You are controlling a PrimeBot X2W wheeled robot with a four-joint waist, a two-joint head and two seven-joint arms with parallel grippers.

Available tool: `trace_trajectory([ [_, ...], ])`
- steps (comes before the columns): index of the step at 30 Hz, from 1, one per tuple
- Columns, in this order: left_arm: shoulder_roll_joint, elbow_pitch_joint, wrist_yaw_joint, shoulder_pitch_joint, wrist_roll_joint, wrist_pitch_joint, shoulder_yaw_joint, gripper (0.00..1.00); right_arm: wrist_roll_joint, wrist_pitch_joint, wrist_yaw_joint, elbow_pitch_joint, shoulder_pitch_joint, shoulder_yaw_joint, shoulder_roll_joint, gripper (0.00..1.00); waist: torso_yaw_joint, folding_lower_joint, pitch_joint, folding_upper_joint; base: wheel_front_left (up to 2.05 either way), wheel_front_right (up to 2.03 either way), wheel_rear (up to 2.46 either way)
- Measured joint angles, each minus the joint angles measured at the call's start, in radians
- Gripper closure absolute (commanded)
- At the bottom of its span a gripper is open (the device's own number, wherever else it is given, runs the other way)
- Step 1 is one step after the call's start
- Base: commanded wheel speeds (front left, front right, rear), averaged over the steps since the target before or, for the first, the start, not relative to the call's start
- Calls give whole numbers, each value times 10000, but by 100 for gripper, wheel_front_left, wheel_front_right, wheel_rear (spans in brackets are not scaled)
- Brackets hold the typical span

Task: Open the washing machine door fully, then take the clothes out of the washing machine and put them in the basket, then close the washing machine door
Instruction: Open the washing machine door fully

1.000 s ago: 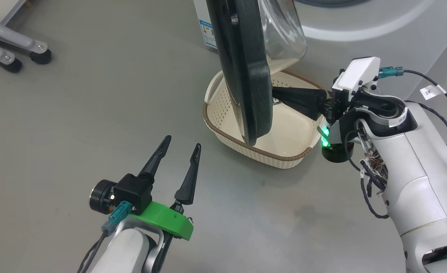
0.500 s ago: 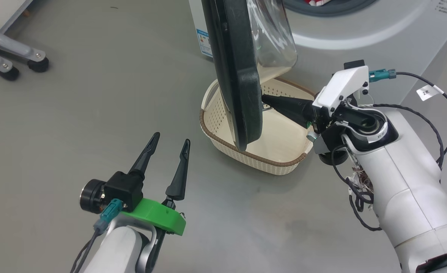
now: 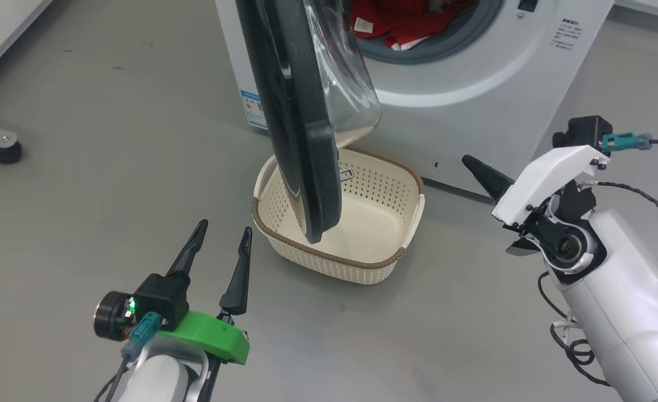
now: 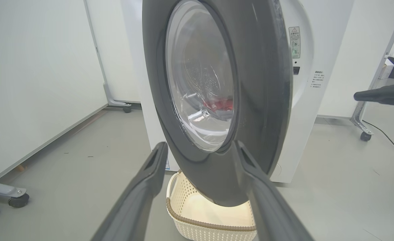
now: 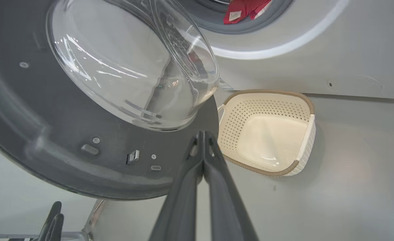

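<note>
The washing machine door hangs part-open, with clothes inside and basket empty — left end effector gapes empty, right end effector pinched shut, holding nothing.

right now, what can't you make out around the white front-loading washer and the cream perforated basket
Red-and-white clothes: the head view's top edge cuts them off, so how much lies inside is unknown.
Printed text on the white washing machine: too small to read in the head view.
Cream perforated basket: its left part is hidden behind the glossy black-rimmed round door in the head view.
Blue sticker: partly behind that door, print too small.
</note>
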Motion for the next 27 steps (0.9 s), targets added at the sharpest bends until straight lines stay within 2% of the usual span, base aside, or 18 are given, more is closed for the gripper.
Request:
trace_trajectory([
  [1,0,0,0,0,0,0,0,0,0,0,0,0,0,0,0,100,0,0,0,0,0,0,0],
  [3,161,4,0,173,146,0,169,0,-627,-1055,0,-372,337,-36,-125,100,-339,0,-198,0,0,0,0],
  [6,245,0,0,325,192,0,318,0,-1269,-2015,-2,-709,704,-40,-253,100,-707,0,-371,0,0,0,0],
  [15,391,-42,2,752,196,0,859,0,-3864,-4385,-67,-1519,1930,453,-1292,100,-1782,-1,-816,0,0,0,0],
  [19,397,-59,2,897,213,0,978,0,-4472,-5154,-508,-1661,2660,500,-1534,100,-2170,-1,-990,1,0,0,0],
  [24,389,-138,2,1099,263,0,1110,0,-4637,-5925,-1076,-1875,3579,407,-1551,100,-2532,-1,-1199,1,0,0,0],
  [27,380,-178,2,1168,263,0,1195,0,-4903,-6107,-1296,-2073,3913,366,-1570,100,-2690,0,-1276,0,0,0,0],
])
